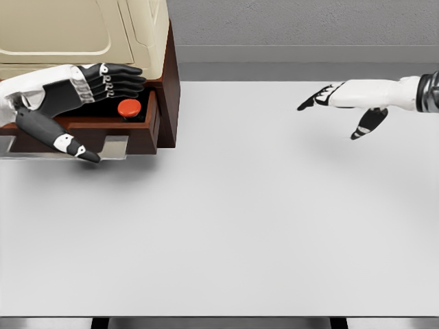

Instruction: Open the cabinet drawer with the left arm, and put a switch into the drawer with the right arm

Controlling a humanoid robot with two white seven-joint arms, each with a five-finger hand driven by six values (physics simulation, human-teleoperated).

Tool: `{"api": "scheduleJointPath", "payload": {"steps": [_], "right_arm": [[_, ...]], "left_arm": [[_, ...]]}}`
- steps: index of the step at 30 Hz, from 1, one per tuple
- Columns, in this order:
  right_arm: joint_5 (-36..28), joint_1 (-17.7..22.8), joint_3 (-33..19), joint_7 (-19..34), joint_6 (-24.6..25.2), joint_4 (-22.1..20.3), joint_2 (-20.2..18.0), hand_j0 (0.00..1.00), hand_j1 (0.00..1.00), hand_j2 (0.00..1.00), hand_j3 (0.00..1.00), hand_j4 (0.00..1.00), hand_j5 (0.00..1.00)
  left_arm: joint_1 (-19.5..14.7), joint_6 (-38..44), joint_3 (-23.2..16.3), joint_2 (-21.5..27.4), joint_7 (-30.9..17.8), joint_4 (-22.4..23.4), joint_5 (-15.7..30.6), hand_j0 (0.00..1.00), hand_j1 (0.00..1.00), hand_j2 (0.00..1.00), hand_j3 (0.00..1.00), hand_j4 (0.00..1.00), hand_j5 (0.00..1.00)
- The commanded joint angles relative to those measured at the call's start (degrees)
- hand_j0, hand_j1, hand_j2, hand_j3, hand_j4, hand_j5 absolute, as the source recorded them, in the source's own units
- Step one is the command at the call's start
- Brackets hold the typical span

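Drawer point(147, 130) open, red switch point(128, 107) inside — left hand point(72, 92) over it, fingers extended; right hand point(343, 99) spread, empty — no readable labels.

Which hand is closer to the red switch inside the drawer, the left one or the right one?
Left. The left hand is over the open drawer, its fingertips just above the red switch. The right hand hovers open over the table, far right.

cabinet point(82, 31) top cropped, left hand point(65, 92) covering drawer point(137, 127) interior
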Motion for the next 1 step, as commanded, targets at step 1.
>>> {"api": "scheduleJointPath", "payload": {"steps": [1], "right_arm": [[-0.4,0.1,-0.1,0.0,0.2,1.4,-0.2,1.00,1.00,1.00,1.00,1.00,1.00]], "left_arm": [[0.0,-0.4,0.1,-2.9,0.0,0.0,0.1,1.00,1.00,1.00,1.00,1.00,1.00]]}}
